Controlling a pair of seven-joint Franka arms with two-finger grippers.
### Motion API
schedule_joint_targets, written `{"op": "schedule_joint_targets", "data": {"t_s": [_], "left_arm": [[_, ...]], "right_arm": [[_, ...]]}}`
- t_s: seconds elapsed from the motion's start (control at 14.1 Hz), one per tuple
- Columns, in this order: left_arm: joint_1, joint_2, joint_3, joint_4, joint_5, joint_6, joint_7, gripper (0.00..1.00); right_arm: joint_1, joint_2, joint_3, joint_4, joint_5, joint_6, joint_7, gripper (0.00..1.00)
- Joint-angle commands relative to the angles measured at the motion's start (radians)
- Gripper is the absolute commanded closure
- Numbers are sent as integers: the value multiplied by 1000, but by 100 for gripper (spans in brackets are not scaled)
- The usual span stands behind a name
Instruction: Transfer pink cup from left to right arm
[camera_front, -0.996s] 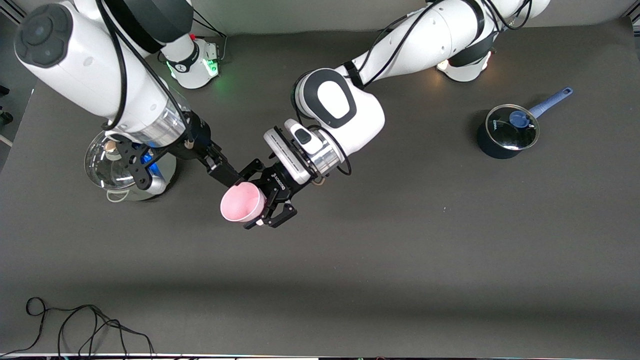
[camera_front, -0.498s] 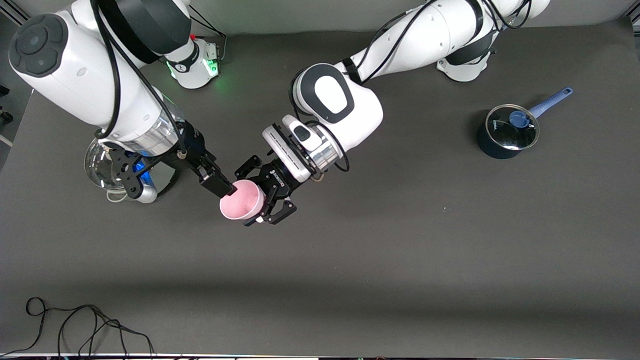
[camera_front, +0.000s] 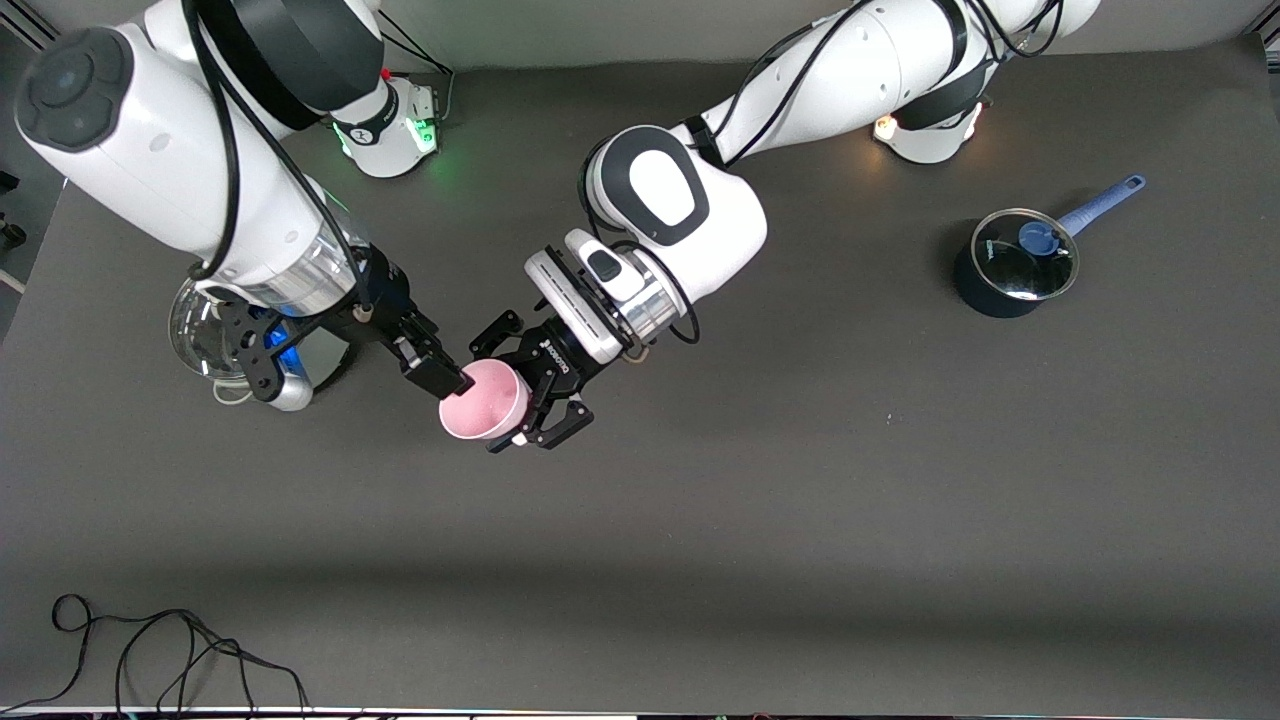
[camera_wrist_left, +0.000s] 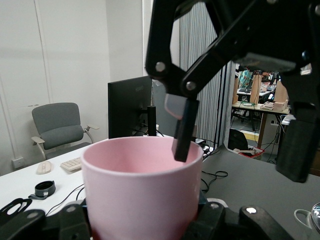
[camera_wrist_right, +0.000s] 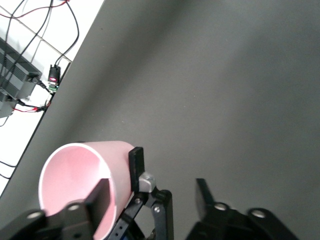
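Up in the air over the middle of the table (camera_front: 800, 520) is the pink cup (camera_front: 483, 401). Its open mouth faces up and it tips a little. The left gripper (camera_front: 520, 385) holds the cup from the side near its bottom, with its fingers closed on the cup wall. In the left wrist view the cup (camera_wrist_left: 142, 187) sits right in front, between the black fingers low down.

The right gripper (camera_front: 447, 378) comes in from the right arm's end of the table. One finger (camera_wrist_left: 184, 127) dips just inside the rim. The other finger (camera_wrist_left: 299, 145) hangs outside the cup, well apart from the wall. So the right gripper is wide open across the rim and does not pinch it. The right wrist view shows one finger (camera_wrist_right: 136, 169) at the cup (camera_wrist_right: 82, 185) rim.

Under the right arm stands a glass-lidded pot (camera_front: 215, 335). A dark saucepan (camera_front: 1015, 262) with a blue handle sits well apart, toward the left arm's end. A black cable (camera_front: 160, 650) lies near the front edge.
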Motion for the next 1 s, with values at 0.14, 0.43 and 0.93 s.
{"op": "schedule_joint_targets", "data": {"t_s": [0.14,0.43,0.93], "left_arm": [[-19,-8,17,12,14,15,-28,100],[-17,-8,17,12,14,15,-30,100],[-14,-17,80,2,122,6,-42,0]], "right_arm": [[4,18,-4,44,-14,-10,23,63],[4,19,-4,46,-14,-9,23,75],[4,19,-4,52,-14,-6,23,100]]}}
